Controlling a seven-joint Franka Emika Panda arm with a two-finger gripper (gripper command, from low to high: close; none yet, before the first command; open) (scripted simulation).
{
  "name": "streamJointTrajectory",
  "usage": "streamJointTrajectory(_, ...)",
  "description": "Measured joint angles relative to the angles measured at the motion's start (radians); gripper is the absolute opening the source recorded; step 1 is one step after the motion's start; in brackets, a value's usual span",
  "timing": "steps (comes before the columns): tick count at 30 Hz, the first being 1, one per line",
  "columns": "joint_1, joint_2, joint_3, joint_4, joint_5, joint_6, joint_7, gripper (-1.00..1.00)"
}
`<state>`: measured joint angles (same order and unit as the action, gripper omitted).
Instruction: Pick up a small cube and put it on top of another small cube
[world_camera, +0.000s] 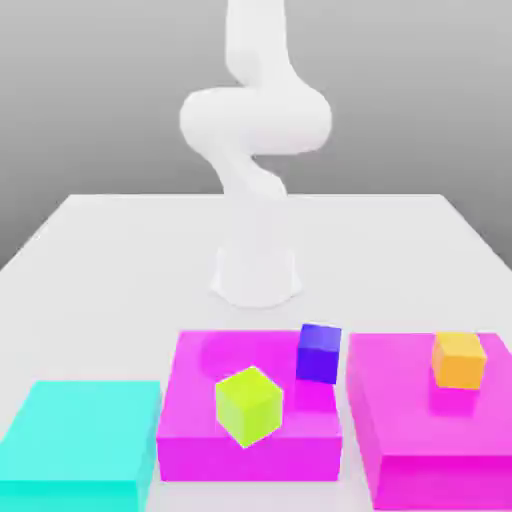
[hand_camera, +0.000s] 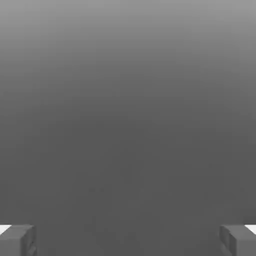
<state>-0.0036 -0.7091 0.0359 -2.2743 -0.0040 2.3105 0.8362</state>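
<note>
the gripper (hand_camera: 128, 240) has its fingers (hand_camera: 17, 240) spread wide apart, holding and touching nothing.

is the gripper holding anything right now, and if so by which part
Nothing is held. The gripper is open, its fingers wide apart with only grey background between them.

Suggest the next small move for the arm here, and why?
Probably tip the hand down toward the table. The gripper has its fingers wide apart with only grey backdrop between them, and the arm stands upright at the far end. The small cubes, lime, blue and orange, sit on the magenta blocks nearer the camera; a small cyan cube isn't visible.
</note>
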Motion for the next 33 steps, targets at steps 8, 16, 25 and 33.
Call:
streamJointTrajectory(8, -0.007, 0.293, 0.123, 0.083, -0.039, 0.035, 0.136, 0.0)
streamJointTrajectory(16, 0.015, 0.584, 0.229, 0.165, -0.127, 0.068, 0.306, 0.0)
streamJointTrajectory(25, 0.125, 0.916, 0.261, 0.258, -0.232, 0.101, 0.499, 0.0)
streamJointTrajectory(33, 0.238, 1.2, 0.263, 0.338, -0.267, 0.138, 0.631, 0.0)
